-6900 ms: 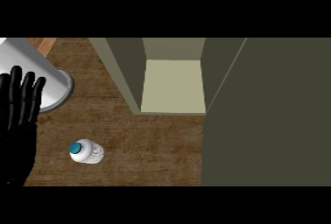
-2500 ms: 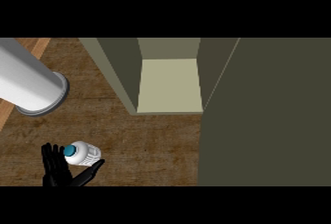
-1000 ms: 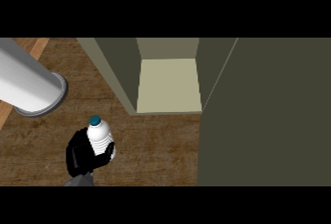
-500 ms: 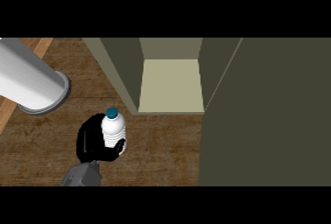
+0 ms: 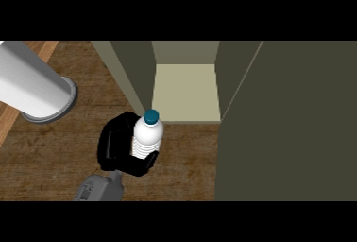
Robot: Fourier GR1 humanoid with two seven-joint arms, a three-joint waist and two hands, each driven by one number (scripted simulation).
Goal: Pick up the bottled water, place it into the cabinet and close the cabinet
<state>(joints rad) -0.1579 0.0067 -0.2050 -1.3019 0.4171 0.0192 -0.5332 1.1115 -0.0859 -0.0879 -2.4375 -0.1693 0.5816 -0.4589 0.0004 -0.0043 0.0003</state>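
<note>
- My left hand point(image 5: 118, 150) curls round the bottled water point(image 5: 147, 137), upright, teal cap up
- Held above the bench point(image 5: 55, 156), just beside the open cabinet point(image 5: 185, 94)

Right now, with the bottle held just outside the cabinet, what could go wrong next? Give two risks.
1. The bottle sits close to the front edge of the cabinet's left wall. Moving it straight in might knock it against that edge.
2. The hand wraps the bottle's lower part, so its fingers may catch the front lip of the shelf on the way in.
</note>
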